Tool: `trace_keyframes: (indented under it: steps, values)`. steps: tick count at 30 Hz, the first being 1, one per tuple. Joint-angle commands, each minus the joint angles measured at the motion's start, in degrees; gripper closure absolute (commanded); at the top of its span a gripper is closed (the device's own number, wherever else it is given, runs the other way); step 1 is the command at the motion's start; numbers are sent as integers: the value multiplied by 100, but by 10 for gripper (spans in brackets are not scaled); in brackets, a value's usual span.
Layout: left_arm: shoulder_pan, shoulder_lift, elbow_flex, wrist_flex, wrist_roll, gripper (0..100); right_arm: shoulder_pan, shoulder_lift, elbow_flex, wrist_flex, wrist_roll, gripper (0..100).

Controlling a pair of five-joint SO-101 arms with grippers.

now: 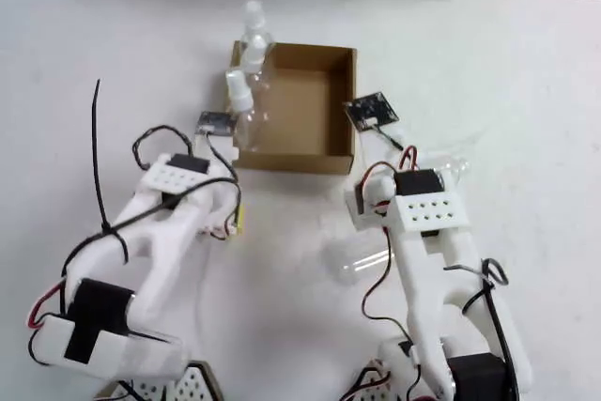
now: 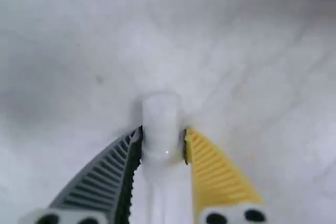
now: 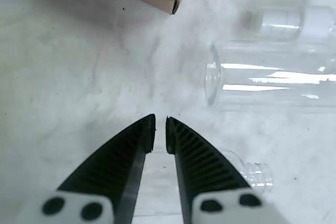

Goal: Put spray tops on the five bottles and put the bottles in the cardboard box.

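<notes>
My left gripper (image 2: 161, 141) is clamped tight on a white spray top (image 2: 161, 116), with the grey finger on one side and the yellow finger (image 2: 216, 174) on the other. The top's rounded end sticks out past the tips toward the white table (image 2: 79, 51). My left arm (image 1: 174, 208) is bent forward with its wrist tipped down, just off the near left corner of the cardboard box (image 1: 310, 152). My right gripper (image 3: 160, 129) is all but closed, a thin slit between its black tips and nothing in it, pointing down at the table near the box's near right corner. Just beside it a clear bottle (image 3: 273, 85) lies on its side without a top. A second bottle neck (image 3: 257, 174) peeks out beneath one finger. Bottles with tops (image 1: 246, 91) stand along the box's left wall; I cannot tell whether they are inside or outside it.
</notes>
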State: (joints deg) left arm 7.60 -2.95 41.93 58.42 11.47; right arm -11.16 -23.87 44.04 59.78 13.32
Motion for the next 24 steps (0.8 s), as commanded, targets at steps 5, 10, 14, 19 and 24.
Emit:
trace_keyframes:
  steps: [5,10,14,19,24]
  values:
    - [-66,198,-369,-123,-141,980,444,-426,-264,391,62,981]
    - [-66,171,-369,-123,-149,980,936,-1235,-598,1622,44,981]
    - [-66,171,-369,-141,-149,980,1429,-1780,-422,2229,396,981]
    - [-66,180,-343,-149,-149,980,2519,-2035,387,2255,1486,981]
    - [-66,180,-352,-149,-149,980,3319,-2018,1213,1560,2013,981]
